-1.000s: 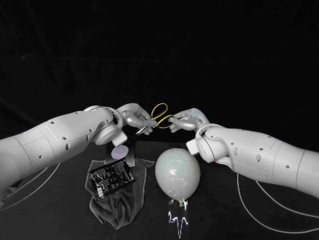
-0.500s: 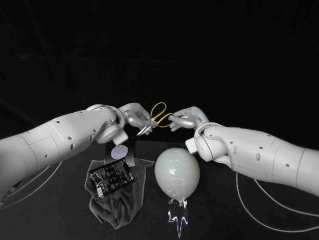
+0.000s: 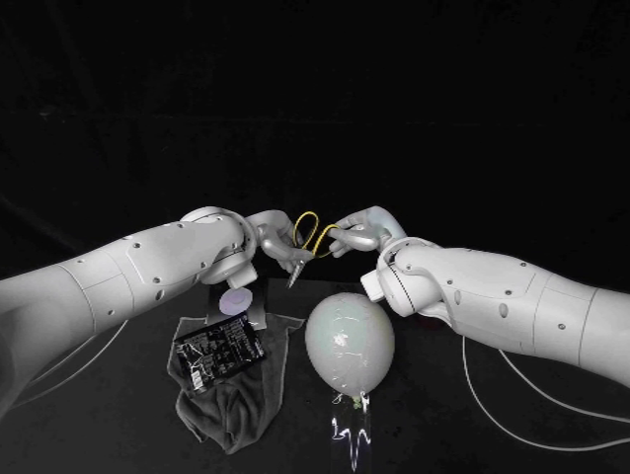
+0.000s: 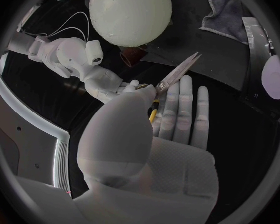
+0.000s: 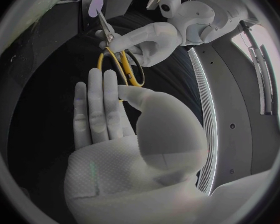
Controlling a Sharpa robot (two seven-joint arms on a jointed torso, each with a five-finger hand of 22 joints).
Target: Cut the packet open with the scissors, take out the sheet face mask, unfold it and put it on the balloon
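Yellow-handled scissors (image 4: pixel 177 73) aloft: left hand (image 4: pixel 152 134) fingers clamp pivot, right hand (image 5: pixel 115 129) fingers pinch loop.

1. Scissors (image 3: pixel 296 269): yellow handle loops, silver-grey blades.
2. Balloon (image 3: pixel 350 341): pale whitish, plain, no pattern.
3. Packet (image 3: pixel 220 349): black, fine white print.
4. Cloth (image 3: pixel 237 415): plain grey.
5. Small disc (image 3: pixel 235 300): pale lilac.
6. Counter (image 3: pixel 443 415): black.

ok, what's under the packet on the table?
A crumpled grey cloth: the black packet lies flat on top of it, with cloth showing past its near edge. Anything between packet and cloth is covered, so that cannot be told.
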